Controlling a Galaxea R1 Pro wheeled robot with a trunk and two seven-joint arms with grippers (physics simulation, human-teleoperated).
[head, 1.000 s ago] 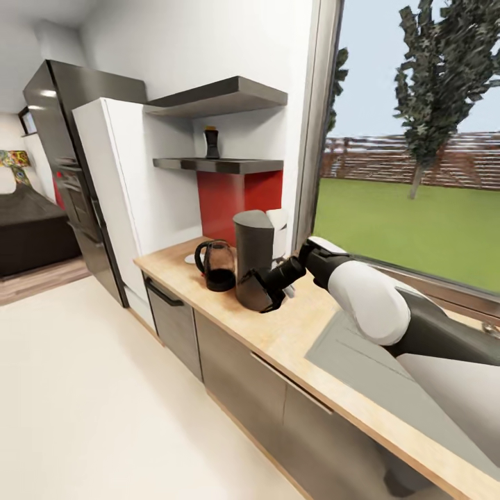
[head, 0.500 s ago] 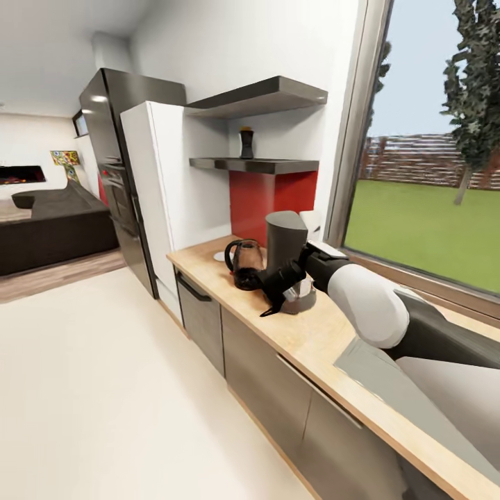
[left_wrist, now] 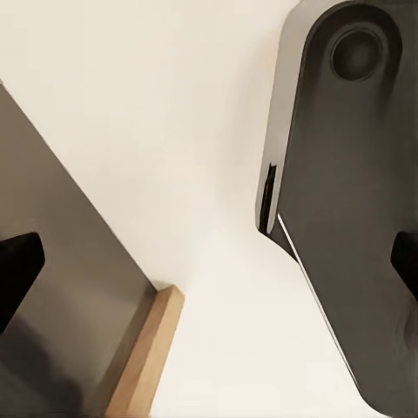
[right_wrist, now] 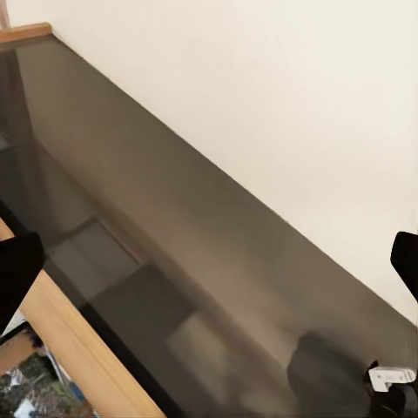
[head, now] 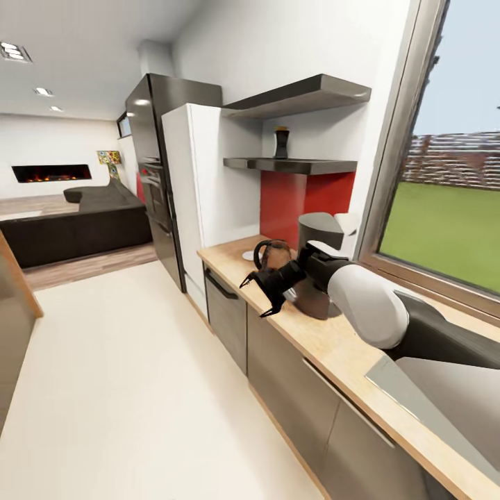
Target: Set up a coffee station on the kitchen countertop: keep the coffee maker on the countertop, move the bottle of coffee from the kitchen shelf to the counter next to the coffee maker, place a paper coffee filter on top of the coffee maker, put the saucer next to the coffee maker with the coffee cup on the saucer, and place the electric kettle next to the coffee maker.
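Note:
The grey coffee maker [head: 321, 230] stands on the wooden countertop [head: 333, 344] by the window. The dark glass electric kettle [head: 273, 253] sits just to its left. A small white saucer [head: 248, 255] lies farther back on the counter. Something white [head: 346, 222] shows behind the coffee maker; I cannot tell what it is. The dark bottle of coffee [head: 281, 142] stands on the lower kitchen shelf [head: 292, 165]. My right gripper [head: 253, 300] hangs open over the counter's front edge, in front of the kettle, holding nothing. The right wrist view has its fingertips [right_wrist: 17, 272] wide apart. My left gripper [left_wrist: 209, 266] is open above the floor.
Grey cabinet fronts [head: 285, 378] run below the counter. A white tall cabinet [head: 201, 201] and a dark fridge [head: 156, 180] stand at its far end. A sink [head: 444, 389] lies near my right arm. A wide pale floor [head: 125, 389] stretches left towards a dark sofa [head: 76, 226].
The head camera has swung left, shifting the whole view. My right gripper has drawn away from the coffee maker's base, leftward past the kettle to the counter's front edge.

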